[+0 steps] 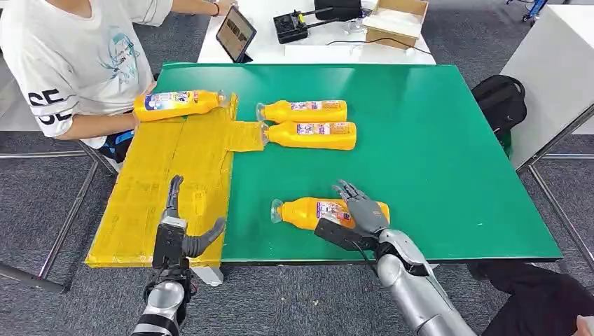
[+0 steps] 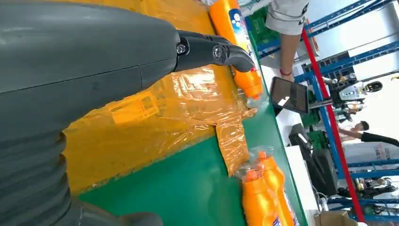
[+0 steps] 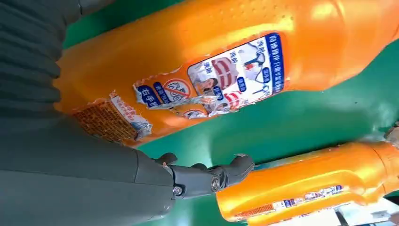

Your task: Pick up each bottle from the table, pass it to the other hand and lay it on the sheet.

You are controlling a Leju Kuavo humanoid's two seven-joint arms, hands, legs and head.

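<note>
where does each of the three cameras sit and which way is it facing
Head view: high on the body, looking down over the green table; both arms and hands show.
Left wrist view: behind the left hand, looking across the yellow sheet.
Right wrist view: behind the right hand, close on the nearest bottle.
Shared: the wrist views both show the paired bottles.

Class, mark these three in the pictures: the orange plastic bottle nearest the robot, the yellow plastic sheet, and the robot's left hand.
Orange plastic bottle nearest the robot (image 1: 302, 212): head view, on its bare body beside the label.
Yellow plastic sheet (image 1: 143, 189): head view, on a bare middle patch.
Left hand (image 1: 176, 234): head view, on the palm.
</note>
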